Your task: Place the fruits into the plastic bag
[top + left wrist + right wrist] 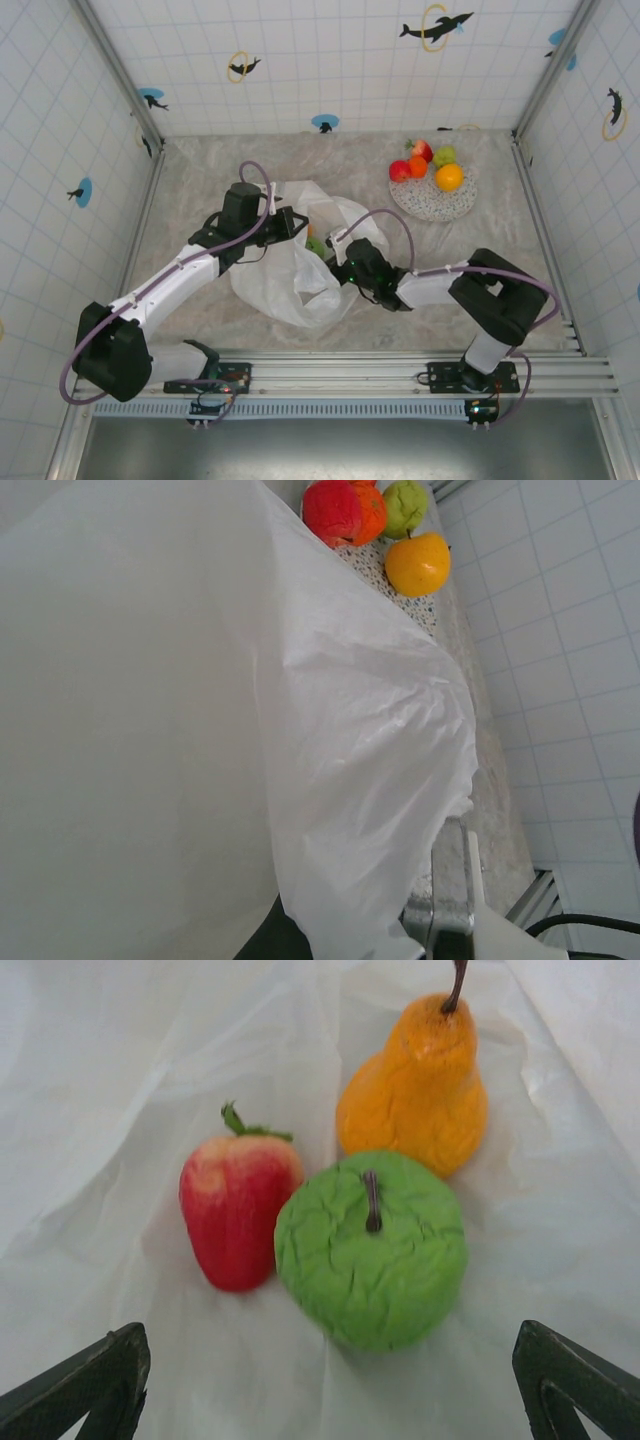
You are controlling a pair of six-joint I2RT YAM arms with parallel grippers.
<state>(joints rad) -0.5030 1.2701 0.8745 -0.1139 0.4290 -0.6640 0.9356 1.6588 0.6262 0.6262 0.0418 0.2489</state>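
Ana: Bag status, top view first?

Raj: The plastic bag (285, 280) lies mid-table with its mouth facing far-right. The left gripper (288, 224) sits at the far-left rim; we can't tell if it's clamped on the film. The right gripper (338, 250) is at the mouth, with a bit of green fruit (316, 243) just beside it. The plate (440, 207), far right, holds four or five fruits (399, 171).

Ana: Left wrist view?

Raj: Bag film is draped across most of the lens, so there are no fingers to read. The plate fruits sit beyond the bag's edge, the red fruit (418, 564) nearest it.

Ana: Right wrist view?

Raj: The fingers (90, 1390) are spread wide with nothing between them. In the bag, a red fruit (240, 1210) and an orange pear (415, 1090) both touch the green one.

Ana: How do we play it?

Raj: Our call is three bagged and the plate still to clear. We back the right gripper straight out, jaws wide, so nothing snags the film or drags the mouth shut. The left side needs the rim up for re-entry. We take the orange fruit next.

Ana: Any text?

Raj: None readable, just dolphin decals (436, 25) on the wall tiles.
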